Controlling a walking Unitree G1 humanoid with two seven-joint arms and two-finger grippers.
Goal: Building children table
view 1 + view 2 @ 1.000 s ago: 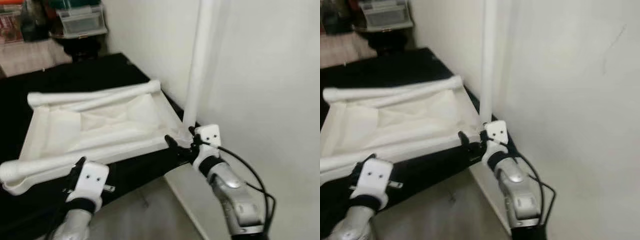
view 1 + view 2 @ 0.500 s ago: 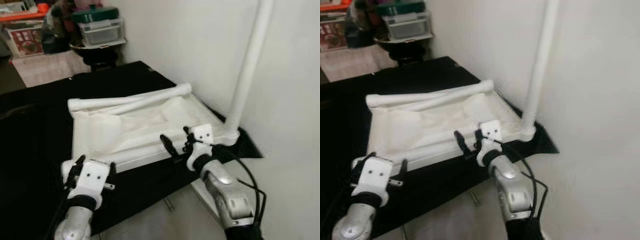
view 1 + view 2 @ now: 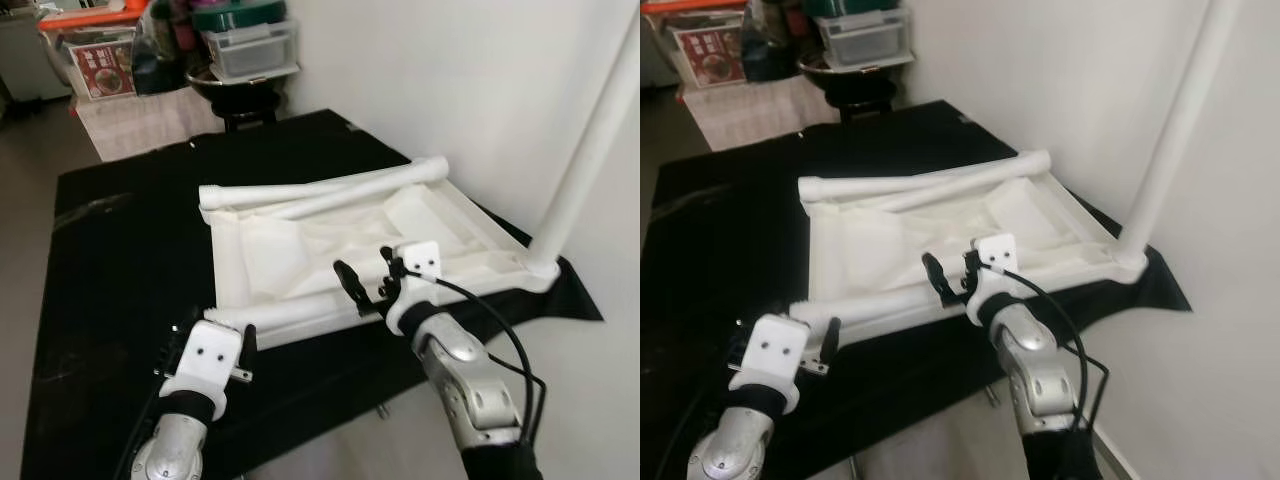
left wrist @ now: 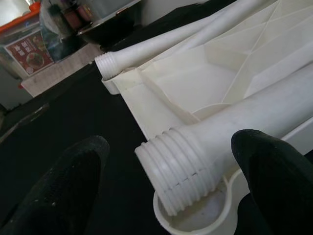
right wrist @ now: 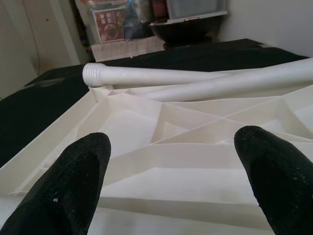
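The white plastic table top (image 3: 250, 262) lies upside down on a black cloth. One white leg (image 3: 588, 150) stands upright in its near right corner. Two loose legs (image 3: 330, 188) lie along its far edge. Another leg (image 3: 300, 312) lies along the near edge. My left gripper (image 3: 222, 330) is open at that leg's threaded end (image 4: 168, 169), one finger on each side without touching. My right gripper (image 3: 368, 285) is open just above the middle of the near edge, facing across the ribbed underside (image 5: 161, 127).
The black cloth (image 3: 120, 250) covers a low platform. A white wall (image 3: 450, 80) stands close on the right behind the upright leg. Storage boxes on a black stool (image 3: 245, 55) stand at the far end. Bare floor (image 3: 330, 455) shows between my arms.
The camera has swung, so the whole scene sits further right. My right gripper has come away from the base of the upright leg and now hovers by the middle of the near edge.
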